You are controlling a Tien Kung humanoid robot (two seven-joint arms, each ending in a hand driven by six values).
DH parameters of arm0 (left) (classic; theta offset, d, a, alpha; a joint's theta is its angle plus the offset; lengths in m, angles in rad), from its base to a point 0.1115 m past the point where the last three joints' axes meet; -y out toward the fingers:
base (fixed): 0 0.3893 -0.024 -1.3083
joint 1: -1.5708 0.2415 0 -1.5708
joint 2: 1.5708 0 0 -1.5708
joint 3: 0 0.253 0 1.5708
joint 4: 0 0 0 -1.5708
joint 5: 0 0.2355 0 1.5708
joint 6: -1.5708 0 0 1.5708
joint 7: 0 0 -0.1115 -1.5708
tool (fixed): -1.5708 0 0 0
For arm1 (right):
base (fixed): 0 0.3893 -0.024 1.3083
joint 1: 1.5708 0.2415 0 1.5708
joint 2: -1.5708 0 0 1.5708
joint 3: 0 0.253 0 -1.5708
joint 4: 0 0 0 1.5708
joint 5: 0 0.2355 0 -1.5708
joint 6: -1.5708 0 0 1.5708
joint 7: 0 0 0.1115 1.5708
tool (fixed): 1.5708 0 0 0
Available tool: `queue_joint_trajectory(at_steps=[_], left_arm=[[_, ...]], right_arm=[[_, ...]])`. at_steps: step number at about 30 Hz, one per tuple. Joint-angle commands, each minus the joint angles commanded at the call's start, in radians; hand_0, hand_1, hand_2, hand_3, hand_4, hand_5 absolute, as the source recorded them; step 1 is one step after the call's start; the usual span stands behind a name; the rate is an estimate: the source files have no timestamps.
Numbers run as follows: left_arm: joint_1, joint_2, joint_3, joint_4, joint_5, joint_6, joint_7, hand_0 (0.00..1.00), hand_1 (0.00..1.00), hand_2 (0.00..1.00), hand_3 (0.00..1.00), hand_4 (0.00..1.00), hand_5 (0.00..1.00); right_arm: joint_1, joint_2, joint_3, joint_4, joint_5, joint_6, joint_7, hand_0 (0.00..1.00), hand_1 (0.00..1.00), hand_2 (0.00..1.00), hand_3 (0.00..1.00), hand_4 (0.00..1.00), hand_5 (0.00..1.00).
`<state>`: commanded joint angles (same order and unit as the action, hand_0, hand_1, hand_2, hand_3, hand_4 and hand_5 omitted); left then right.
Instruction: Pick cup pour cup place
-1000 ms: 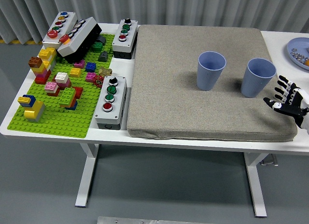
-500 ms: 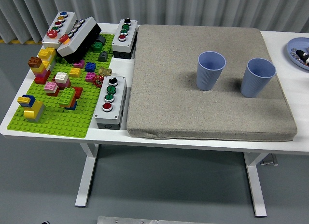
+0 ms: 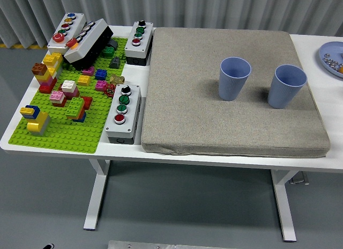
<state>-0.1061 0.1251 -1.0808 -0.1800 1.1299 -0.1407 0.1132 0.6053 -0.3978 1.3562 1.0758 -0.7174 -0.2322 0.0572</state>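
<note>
Two blue ribbed cups stand upright on the grey-brown mat [image 3: 214,125]. The left cup [image 3: 234,78] is near the mat's middle. The right cup [image 3: 286,86] stands close to the mat's right edge. I cannot see into either cup well enough to tell what it holds. Neither of my hands shows in the head view.
A blue plate [image 3: 332,57] with small pieces sits at the far right edge. Left of the mat are a green baseplate [image 3: 69,131] with several coloured bricks and three grey button boxes [image 3: 123,112], [image 3: 139,41], [image 3: 66,30]. A black box [image 3: 90,42] leans beside them.
My right hand, seen open at the right edge a second ago, has drawn back out of the picture. The cups have not moved.
</note>
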Motion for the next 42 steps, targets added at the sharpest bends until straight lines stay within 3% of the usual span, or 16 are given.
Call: queue_joint_trajectory(at_steps=[1, 2, 8, 27, 42], left_arm=[[0.000, 0.000, 0.000, 0.000, 0.000, 0.000, 0.000, 0.808, 0.761, 0.815, 0.742, 0.526, 0.998], [0.000, -0.001, 0.000, 0.000, 0.000, 0.000, 0.000, 0.806, 0.760, 0.815, 0.743, 0.526, 0.998], [0.004, -0.005, -0.007, 0.000, 0.002, 0.002, 0.002, 0.806, 0.760, 0.816, 0.743, 0.526, 0.998], [0.015, -0.014, -0.023, 0.000, 0.008, 0.009, 0.004, 0.806, 0.760, 0.819, 0.745, 0.525, 0.998], [0.013, -0.023, -0.045, 0.000, 0.042, 0.010, 0.002, 0.806, 0.760, 0.821, 0.747, 0.525, 0.998]], right_arm=[[0.001, 0.003, 0.000, -0.001, -0.003, 0.004, -0.001, 0.853, 0.765, 0.754, 0.771, 0.863, 0.866], [0.000, 0.005, 0.001, 0.000, -0.005, 0.006, -0.002, 0.875, 0.777, 0.773, 0.778, 0.872, 0.939], [-0.002, 0.016, 0.007, 0.001, -0.008, 0.012, -0.005, 0.881, 0.783, 0.783, 0.783, 0.873, 0.949], [-0.009, 0.047, -0.009, 0.012, -0.032, 0.039, -0.010, 0.905, 0.790, 0.798, 0.793, 0.859, 0.926], [0.006, 0.046, 0.018, 0.041, -0.047, 0.037, -0.016, 0.910, 0.797, 0.799, 0.797, 0.852, 0.915]])
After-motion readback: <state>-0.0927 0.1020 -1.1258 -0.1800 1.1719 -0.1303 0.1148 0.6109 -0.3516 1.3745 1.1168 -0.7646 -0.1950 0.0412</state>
